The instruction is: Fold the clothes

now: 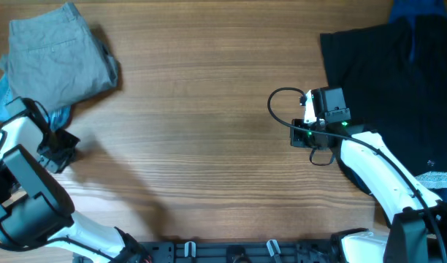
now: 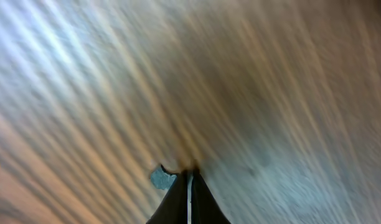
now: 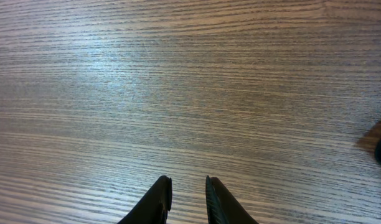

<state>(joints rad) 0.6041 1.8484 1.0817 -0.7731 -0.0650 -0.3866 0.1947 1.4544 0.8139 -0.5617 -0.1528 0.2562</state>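
Grey trousers (image 1: 59, 58) lie folded at upper left of the surface (image 1: 209, 146), overlapping a light-blue garment (image 1: 1, 98). Black garment (image 1: 399, 80) spread at upper right, with a dark-blue one (image 1: 417, 9) at its top edge. Left arm (image 1: 19, 135) sits just below the trousers; right arm (image 1: 377, 168) is at the black garment's left edge.

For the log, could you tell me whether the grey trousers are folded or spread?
Folded: the grey trousers lie as a compact, layered bundle, not spread flat.
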